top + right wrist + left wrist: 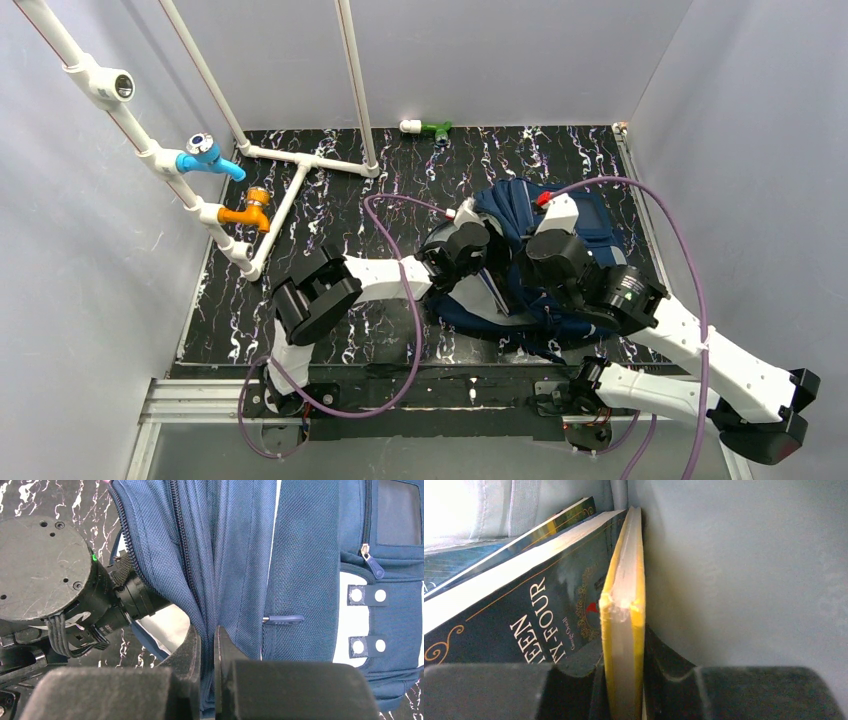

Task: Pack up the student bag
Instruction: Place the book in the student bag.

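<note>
Your left jaws pinch a yellow-edged book [624, 580] inside the student bag [300, 555], its title hidden; your right jaws clamp a fold of its fabric.

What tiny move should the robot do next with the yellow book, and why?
Probably open the left pincer and let the yellow book go. It already stands on edge inside the student bag, between the dark book and the grey lining, about as deep as its neighbours, while the right pincer pinches the bag's fabric.
</note>
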Robot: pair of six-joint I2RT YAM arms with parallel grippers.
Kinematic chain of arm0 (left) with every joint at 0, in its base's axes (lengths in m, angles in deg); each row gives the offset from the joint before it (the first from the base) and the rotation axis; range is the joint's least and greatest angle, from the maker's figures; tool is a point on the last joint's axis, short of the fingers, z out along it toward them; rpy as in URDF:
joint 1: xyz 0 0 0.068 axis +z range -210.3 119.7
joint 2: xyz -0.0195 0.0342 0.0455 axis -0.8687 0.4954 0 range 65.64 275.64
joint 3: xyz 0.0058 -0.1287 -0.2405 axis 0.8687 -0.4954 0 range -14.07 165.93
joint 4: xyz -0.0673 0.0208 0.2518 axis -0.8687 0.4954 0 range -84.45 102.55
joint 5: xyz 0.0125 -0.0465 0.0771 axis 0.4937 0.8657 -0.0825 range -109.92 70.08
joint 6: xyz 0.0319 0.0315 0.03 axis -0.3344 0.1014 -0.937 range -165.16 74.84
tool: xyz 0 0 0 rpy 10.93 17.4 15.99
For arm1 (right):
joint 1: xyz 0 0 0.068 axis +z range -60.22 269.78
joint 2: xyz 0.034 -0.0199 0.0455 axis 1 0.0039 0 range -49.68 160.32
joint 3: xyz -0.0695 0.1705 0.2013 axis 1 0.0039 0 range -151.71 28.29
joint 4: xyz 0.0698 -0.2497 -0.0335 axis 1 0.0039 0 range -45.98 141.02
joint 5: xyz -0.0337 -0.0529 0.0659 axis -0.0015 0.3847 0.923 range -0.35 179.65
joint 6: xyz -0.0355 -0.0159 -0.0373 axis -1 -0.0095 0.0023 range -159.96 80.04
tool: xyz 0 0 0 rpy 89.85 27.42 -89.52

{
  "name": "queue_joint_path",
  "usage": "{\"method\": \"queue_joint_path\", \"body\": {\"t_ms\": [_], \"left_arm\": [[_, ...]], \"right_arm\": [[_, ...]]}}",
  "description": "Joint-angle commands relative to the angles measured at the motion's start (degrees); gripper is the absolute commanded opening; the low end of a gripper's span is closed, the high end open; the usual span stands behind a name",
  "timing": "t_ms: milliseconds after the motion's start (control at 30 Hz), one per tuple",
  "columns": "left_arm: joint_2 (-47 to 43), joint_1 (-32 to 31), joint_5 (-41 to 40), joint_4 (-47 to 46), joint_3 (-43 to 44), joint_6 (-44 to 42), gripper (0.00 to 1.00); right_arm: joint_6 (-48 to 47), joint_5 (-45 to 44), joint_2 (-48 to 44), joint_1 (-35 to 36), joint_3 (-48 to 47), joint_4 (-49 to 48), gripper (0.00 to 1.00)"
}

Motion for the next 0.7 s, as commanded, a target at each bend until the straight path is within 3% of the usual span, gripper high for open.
{"method": "queue_joint_path", "body": {"t_ms": [0,133,300,333,367,400,667], "left_arm": [[-2.4,-0.3,-3.9,-0.3,-1.8,-3.6,0.26],[-5.6,-0.4,-2.6,4.3,-4.1,-8.0,0.5],[-10.3,-0.2,-1.8,9.7,-5.6,-12.1,0.62],[-11.2,-0.2,-1.4,10.7,-5.5,-13.2,0.73],[-12.0,-0.2,-0.9,12.5,-5.1,-14.6,0.91],[-12.7,-0.1,-0.3,14.4,-4.5,-16.3,0.97],[-22.3,0.2,3.1,37.5,-2.8,-30.6,0.97]], "right_arm": [[1.3,-3.2,-3.7,0.1,-3.0,-7.6,0.01],[0.9,-3.8,-3.9,0.0,-2.7,-6.9,0.01],[0.6,-3.7,-3.9,0.0,-2.6,-6.6,0.01],[0.6,-3.6,-4.0,0.0,-2.7,-6.6,0.01],[0.6,-3.4,-3.9,0.0,-2.7,-6.5,0.01],[0.6,-3.4,-3.9,0.0,-2.7,-6.3,0.01],[1.5,-2.6,-4.6,0.0,-2.5,-3.2,0.01]]}}
